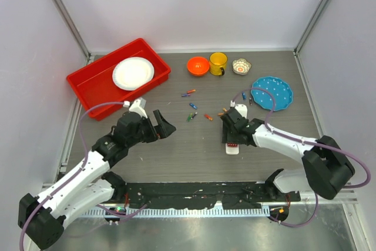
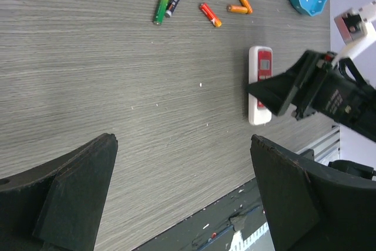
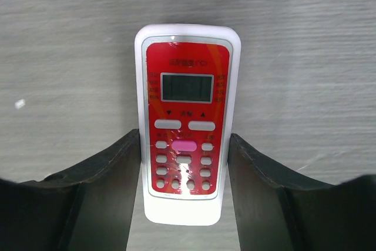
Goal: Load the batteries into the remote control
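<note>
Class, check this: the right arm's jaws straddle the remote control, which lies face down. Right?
Not quite: the remote control lies face up, red button panel showing, in the right wrist view. The right arm's jaws do straddle it.

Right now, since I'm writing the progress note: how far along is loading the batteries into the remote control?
Done: nothing; the batteries lie loose on the table. In hand: the right end effector straddles the remote control, lying face up; a firm grip isn't clear. The left end effector hangs open, empty. Left: likely turn the remote over, open its back, load batteries.
</note>
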Tool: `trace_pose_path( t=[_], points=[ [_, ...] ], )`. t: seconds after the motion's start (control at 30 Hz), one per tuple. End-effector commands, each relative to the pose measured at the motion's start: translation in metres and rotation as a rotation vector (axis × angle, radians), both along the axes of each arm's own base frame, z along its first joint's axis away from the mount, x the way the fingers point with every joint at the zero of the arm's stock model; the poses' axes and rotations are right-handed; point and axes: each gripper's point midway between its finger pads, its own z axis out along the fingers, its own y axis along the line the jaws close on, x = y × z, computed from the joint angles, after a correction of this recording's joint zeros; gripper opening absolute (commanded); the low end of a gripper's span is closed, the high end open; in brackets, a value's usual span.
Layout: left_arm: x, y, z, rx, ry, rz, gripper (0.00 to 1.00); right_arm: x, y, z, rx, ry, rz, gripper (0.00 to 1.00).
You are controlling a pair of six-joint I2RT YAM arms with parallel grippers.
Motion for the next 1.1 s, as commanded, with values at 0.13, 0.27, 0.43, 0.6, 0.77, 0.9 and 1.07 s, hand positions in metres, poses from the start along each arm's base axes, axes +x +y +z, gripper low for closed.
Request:
trace_pose_path(
  t=[0.13, 0.27, 0.43, 0.6, 0.77, 0.9, 1.07],
  points=[
    [0.006, 0.02, 0.011, -0.016, -0.049, 0.126, 1.0, 0.005, 0.064, 0.061, 0.154, -0.178, -0.061, 0.34],
    [0.005, 0.028, 0.011, -0.023, -0.046, 0.176, 1.0, -0.003, 0.102, 0.063, 0.203, -0.186, -0.045, 0.34],
    [0.006, 0.056, 0.0, 0.028, -0.024, 0.321, 1.0, -0.016, 0.136, 0.035, 0.185, -0.139, -0.025, 0.35],
    [0.003, 0.06, 0.002, 0.001, -0.032, 0.346, 1.0, -0.017, 0.16, 0.024, 0.187, -0.137, -0.034, 0.35],
    [0.0, 0.06, -0.001, -0.012, -0.024, 0.347, 0.99, -0.011, 0.165, 0.021, 0.169, -0.147, -0.058, 0.37],
    [0.0, 0.062, -0.001, -0.014, -0.028, 0.357, 0.98, -0.013, 0.174, 0.01, 0.159, -0.105, -0.041, 0.55],
    [0.002, 0.063, 0.002, -0.012, -0.04, 0.359, 0.98, -0.016, 0.174, -0.002, 0.115, -0.067, -0.039, 0.68]
  ],
)
